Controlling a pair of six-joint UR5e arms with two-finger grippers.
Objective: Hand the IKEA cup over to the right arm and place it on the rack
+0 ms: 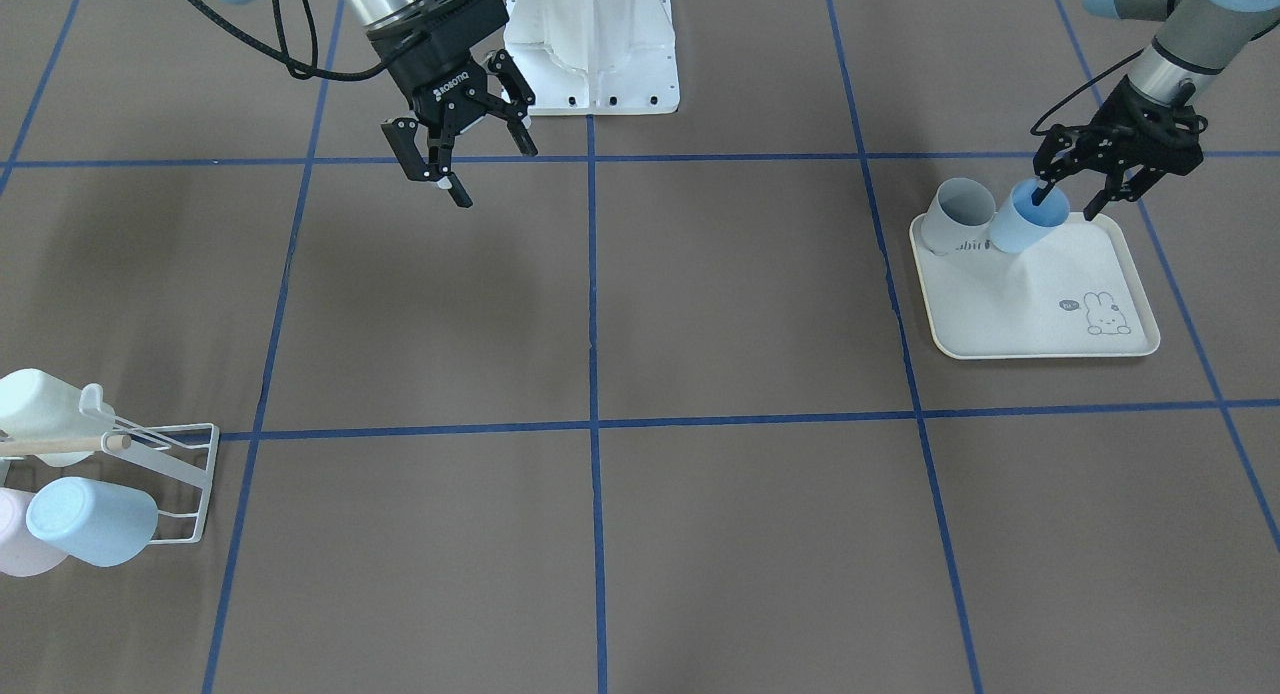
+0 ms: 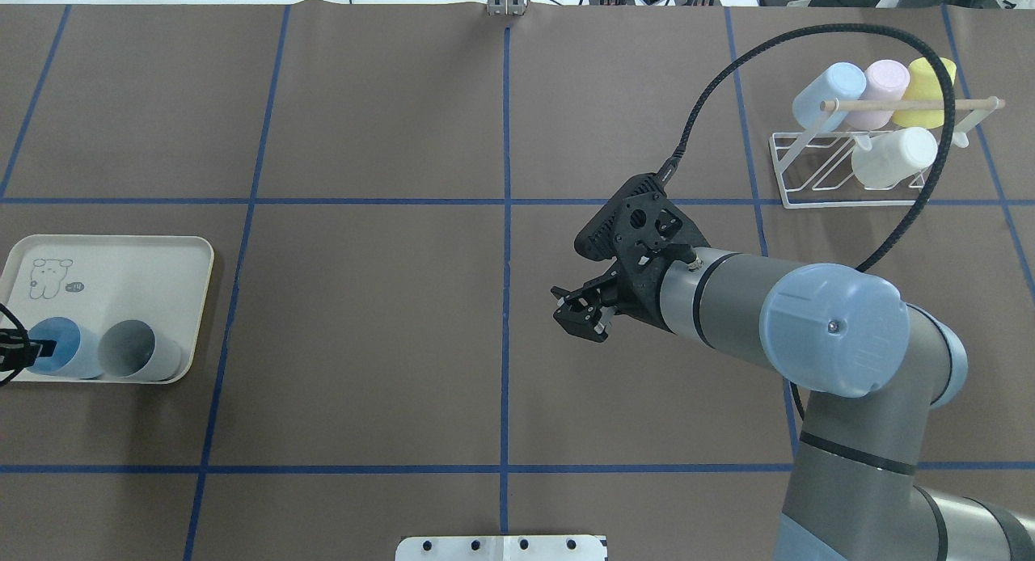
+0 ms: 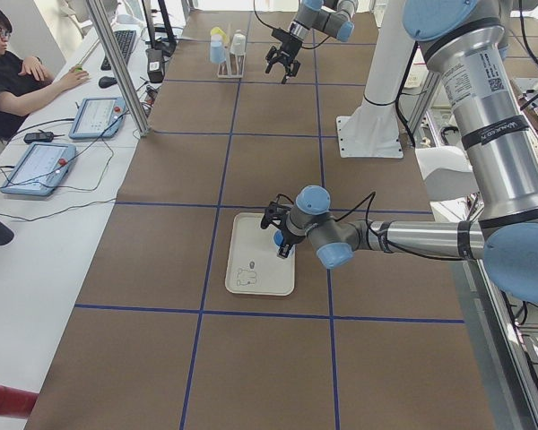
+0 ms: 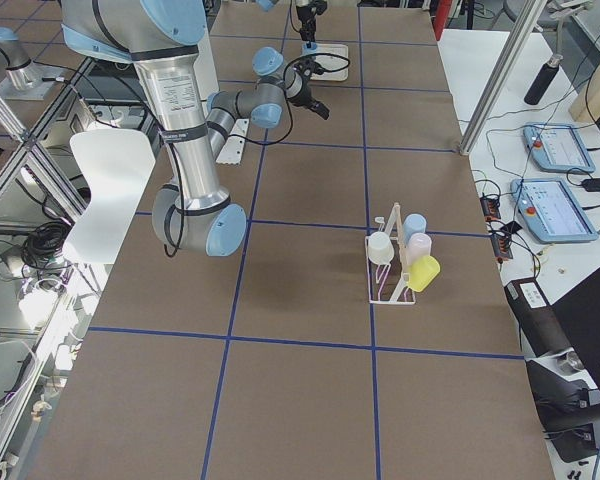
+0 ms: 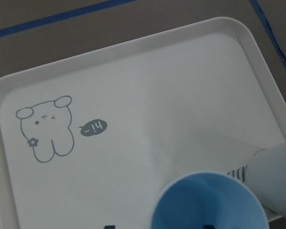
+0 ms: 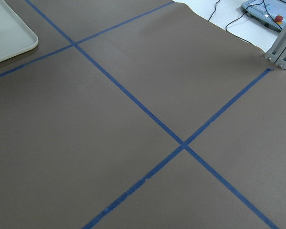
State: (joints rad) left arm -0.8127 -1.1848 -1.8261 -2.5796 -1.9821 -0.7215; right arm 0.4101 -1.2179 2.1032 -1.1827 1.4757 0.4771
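Straddling the rim of the blue cup [image 1: 1025, 226] at the frame's right, the left gripper [image 1: 1066, 206] is hovering spread, one finger inside, one outside, pinching nothing. The cup is standing on the tray [image 1: 1040, 304] just beside a grey cup [image 1: 955, 214]. The right gripper [image 1: 494, 171] is hanging spread and empty at upper left, the rack [image 1: 210, 484] sitting at lower left

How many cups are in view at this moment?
6. Four on the rack: pale blue, pink, yellow, white. Two on the tray: a blue cup at the left pincer, a grey cup beside it.
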